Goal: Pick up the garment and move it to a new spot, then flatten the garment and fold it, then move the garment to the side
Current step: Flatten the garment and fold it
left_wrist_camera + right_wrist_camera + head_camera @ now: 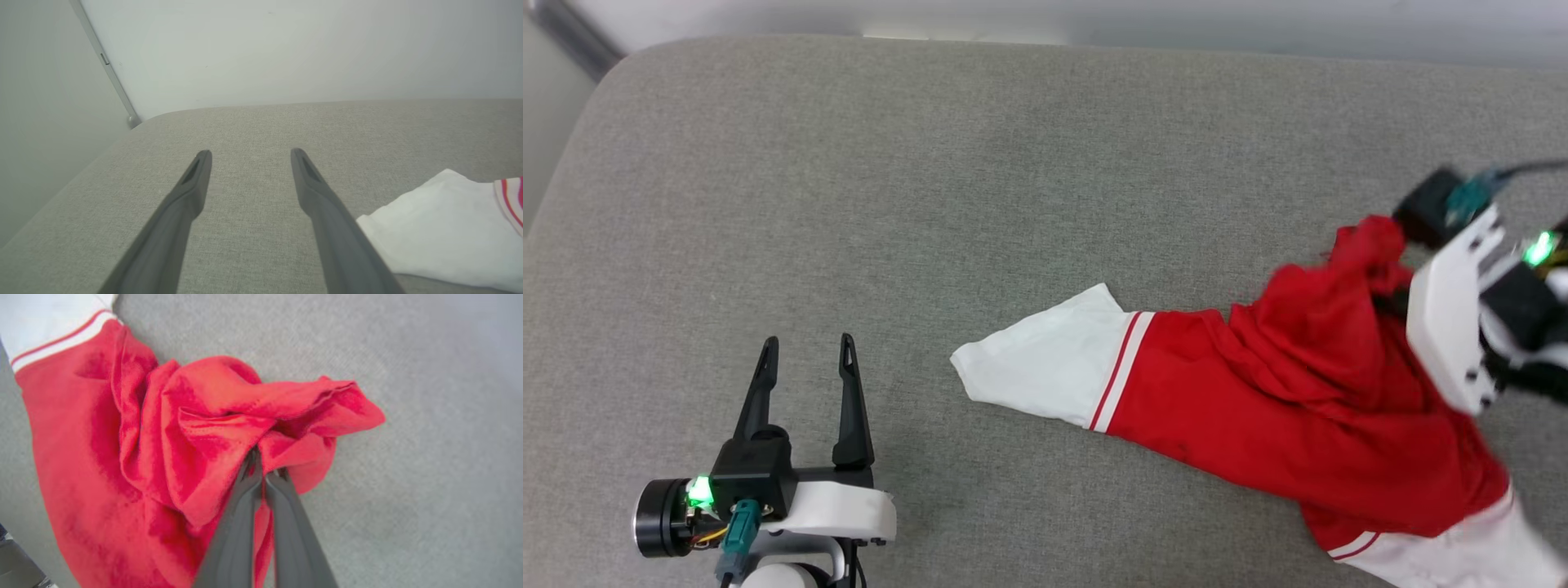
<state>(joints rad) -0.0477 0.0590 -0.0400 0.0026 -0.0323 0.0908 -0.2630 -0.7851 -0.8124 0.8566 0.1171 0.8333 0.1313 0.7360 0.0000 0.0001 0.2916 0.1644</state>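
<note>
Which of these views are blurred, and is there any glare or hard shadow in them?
Right wrist view: motion blur softens the garment and the right gripper shut on it. Head view: that gripper is smeared too, while the left gripper is sharp. Left wrist view: crisp, even light, no glare or hard shadow.

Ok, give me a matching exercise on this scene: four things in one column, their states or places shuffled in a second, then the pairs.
1. left gripper, long dark fingers
2. right gripper
3. white short sleeve, red-striped trim
4. grey woven fabric surface

A. shut on the red jersey garment
B. lying flat near the left gripper
C. open, holding nothing
D. under everything else

Pairs: 1-C, 2-A, 3-B, 4-D.
</note>
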